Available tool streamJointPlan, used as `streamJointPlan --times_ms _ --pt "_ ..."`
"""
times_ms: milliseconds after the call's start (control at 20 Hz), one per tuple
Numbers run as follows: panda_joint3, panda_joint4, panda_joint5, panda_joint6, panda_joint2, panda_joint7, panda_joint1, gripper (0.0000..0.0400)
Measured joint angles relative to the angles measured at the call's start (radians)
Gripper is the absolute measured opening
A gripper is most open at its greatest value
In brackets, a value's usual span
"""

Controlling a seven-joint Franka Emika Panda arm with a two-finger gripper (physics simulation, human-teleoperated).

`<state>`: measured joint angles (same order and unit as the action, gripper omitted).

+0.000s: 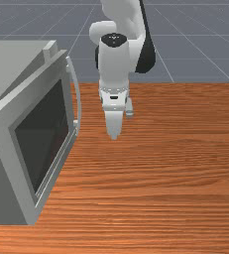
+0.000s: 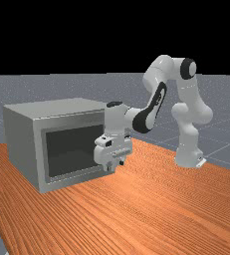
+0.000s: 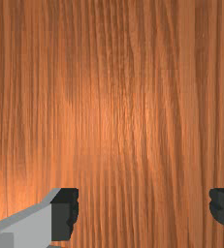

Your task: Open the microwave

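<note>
No text, labels, brands, numbers or signs that I can read in any of my views.

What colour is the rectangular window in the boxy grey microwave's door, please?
The rectangular window is very dark grey, nearly black; the far view shows it best.

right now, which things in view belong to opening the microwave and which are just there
For the job:
- microwave
- its door
- curved handle
- my gripper, open

Just there:
- wooden table, holding the microwave up
</note>
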<state>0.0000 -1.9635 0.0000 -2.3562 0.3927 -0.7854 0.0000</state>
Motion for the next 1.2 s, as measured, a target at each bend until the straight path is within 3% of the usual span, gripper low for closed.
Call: streamJointPlan --times_ms 200,250,300,350,450,550,650,1200 --pt "-0.009 0.002 0.003 0.010 -0.007 0.041 0.004 0.0400" --pt "-0.048 -0.003 -0.001 0.129 -0.068 0.218 0.014 0.0245" --pt "-0.090 0.025 0.000 0.222 -0.141 0.402 0.008 0.0150" --pt "-0.126 0.047 0.001 0.276 -0.194 0.605 0.002 0.0092" --pt "-0.163 0.061 0.000 0.327 -0.237 1.056 0.025 0.0035" --pt "-0.187 0.071 0.006 0.357 -0.240 1.421 0.057 0.0013" --pt "-0.200 0.076 0.012 0.371 -0.239 1.557 0.068 0.0005" --pt "-0.232 0.084 0.022 0.378 -0.234 1.632 0.098 0.0000"
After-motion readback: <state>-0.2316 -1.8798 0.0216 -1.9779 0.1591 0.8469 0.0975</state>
